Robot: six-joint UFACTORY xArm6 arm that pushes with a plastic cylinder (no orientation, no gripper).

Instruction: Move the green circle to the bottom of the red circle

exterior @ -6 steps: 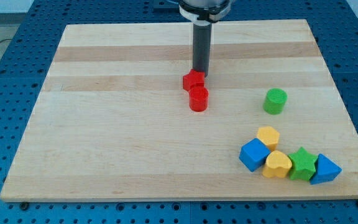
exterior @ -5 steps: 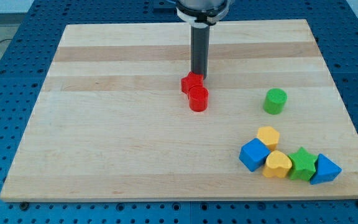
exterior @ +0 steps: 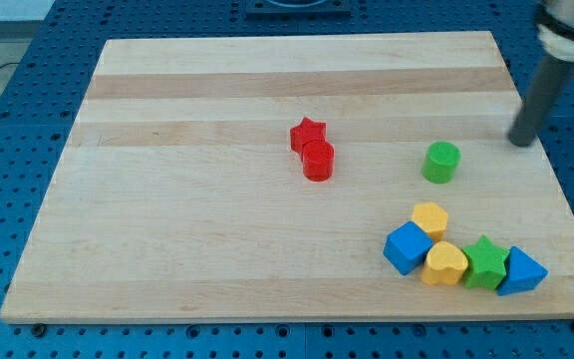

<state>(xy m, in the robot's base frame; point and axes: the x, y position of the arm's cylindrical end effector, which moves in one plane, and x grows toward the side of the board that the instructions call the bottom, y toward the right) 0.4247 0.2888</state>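
The green circle point(exterior: 441, 162) stands on the wooden board at the view's right of centre. The red circle point(exterior: 318, 160) sits near the board's middle, touching a red star point(exterior: 308, 134) just above and left of it. My tip point(exterior: 519, 143) is at the board's right side, to the right of and slightly above the green circle, apart from it by roughly a block's width or more.
A cluster of blocks lies at the bottom right: a yellow hexagon point(exterior: 430, 218), a blue cube point(exterior: 408, 247), a yellow heart point(exterior: 444, 263), a green star point(exterior: 484, 261) and a blue triangle point(exterior: 521, 271). The board's right edge point(exterior: 556, 189) is close to my tip.
My tip has moved from just above the red star far to the right, to the right of the green circle. The red star shifted slightly left at first; no other block moved.
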